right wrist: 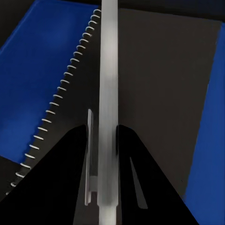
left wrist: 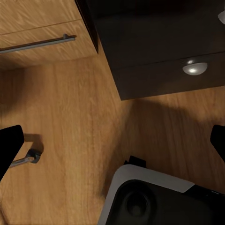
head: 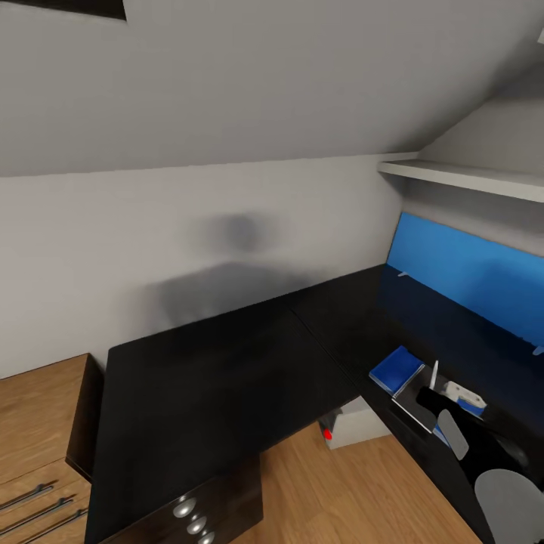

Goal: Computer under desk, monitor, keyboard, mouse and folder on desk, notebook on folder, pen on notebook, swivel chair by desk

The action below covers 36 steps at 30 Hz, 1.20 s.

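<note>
The right gripper's [right wrist: 107,154] fingers [right wrist: 70,187] clamp the pen [right wrist: 108,93] above the spiral notebook [right wrist: 159,93] on the desk [head: 227,378], poised to lay it there; the left gripper's [left wrist: 112,145] fingers [left wrist: 9,145] hang spread, empty.

We're looking at a home attic study: sloping ceiling [head: 227,83], L-shaped black desk [head: 227,378], wooden drawers [head: 34,453] sitting left.

No text, label, brand, number or sign is legible on anything.
</note>
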{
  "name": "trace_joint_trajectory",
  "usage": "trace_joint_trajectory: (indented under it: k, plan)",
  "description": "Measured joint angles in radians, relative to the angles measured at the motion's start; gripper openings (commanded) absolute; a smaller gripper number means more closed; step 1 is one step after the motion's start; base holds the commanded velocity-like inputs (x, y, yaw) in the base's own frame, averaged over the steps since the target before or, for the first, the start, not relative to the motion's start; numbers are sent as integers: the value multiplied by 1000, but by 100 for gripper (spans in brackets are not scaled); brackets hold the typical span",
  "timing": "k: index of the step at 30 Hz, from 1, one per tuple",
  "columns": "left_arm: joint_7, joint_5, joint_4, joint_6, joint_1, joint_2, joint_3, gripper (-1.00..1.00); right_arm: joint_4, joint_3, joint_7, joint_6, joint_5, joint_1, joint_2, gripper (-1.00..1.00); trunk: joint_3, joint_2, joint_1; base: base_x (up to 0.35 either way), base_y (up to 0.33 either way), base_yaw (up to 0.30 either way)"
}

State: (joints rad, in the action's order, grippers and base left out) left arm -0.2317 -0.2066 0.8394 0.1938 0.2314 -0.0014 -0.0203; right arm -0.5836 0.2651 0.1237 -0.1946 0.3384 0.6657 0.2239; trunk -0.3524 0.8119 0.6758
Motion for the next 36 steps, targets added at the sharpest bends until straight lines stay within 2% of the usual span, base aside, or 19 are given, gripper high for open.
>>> trace_joint_trajectory:
  k: [4, 5, 15, 20, 23, 24, 25, 26, 27, 28, 29, 32, 34, 35, 36]
  plan:
    - [0, 0, 0, 0, 0, 0, 0, 100, 12, -2, -1, 21, -2, 5, -1, -100, 0, 0, 0, 0, 0, 0]
    - [0, 0, 0, 0, 0, 0, 0, 100, 13, -2, -1, 24, -2, 5, -1, 100, 0, 0, 0, 0, 0, 0]
    - [0, 0, 0, 0, 0, 0, 0, 100, 10, -6, -3, 29, -1, 6, -2, 100, 0, 0, 0, 0, 0, 0]
    - [0, 0, 0, 0, 0, 0, 0, 100, 0, -7, -6, 29, 0, 6, -2, 100, 16, -35, -19, 0, 0, 0]
    - [0, 0, 0, -1, 0, 0, 0, 100, -55, -10, -9, 26, 0, 6, -5, 100, 25, -56, -31, 0, 0, 0]
    - [0, 0, 0, -2, 0, 0, 0, 100, -131, -25, -7, 18, 0, 3, -18, 100, 28, -63, -34, 0, 0, 0]
    - [0, 0, 0, -3, 0, 0, 0, 100, -166, -34, -4, 12, -1, 1, -26, 100, 31, -70, -38, 0, 0, 0]
    - [0, 0, 0, -4, 0, 0, 0, 100, -266, -63, 17, -15, -6, -14, -54, 100, 35, -77, -42, 0, 0, 0]
    - [1, 0, 0, -4, 0, 0, 0, 100, -305, -72, 31, -30, -10, -24, -67, 100, 38, -84, -46, 0, 0, 0]
    - [1, 0, 0, -4, 0, 0, 0, 100, -365, -87, 66, -61, -21, -50, -92, 100, 41, -91, -50, 0, 0, 0]
    - [1, 0, 0, -4, 0, 0, 1, 100, -392, -93, 86, -77, -29, -65, -106, 100, 44, -98, -54, 0, 0, 0]
    - [1, 0, 0, -4, 0, 0, 1, 100, -484, -138, 182, -134, -74, -119, -173, 100, 44, -98, -54, 0, 0, 0]
    - [1, 0, 0, -5, 0, 0, 1, 100, -522, -199, 232, -152, -102, -139, -228, 100, 44, -98, -54, 0, 0, 0]
    - [1, 0, 0, -5, 0, 0, 1, 100, -527, -216, 241, -155, -108, -144, -241, 100, 44, -98, -54, 0, 0, 0]
    - [1, 0, 0, -4, 0, 1, 1, 100, -539, -305, 269, -159, -120, -181, -289, 100, 44, -98, -54, 0, 0, 0]
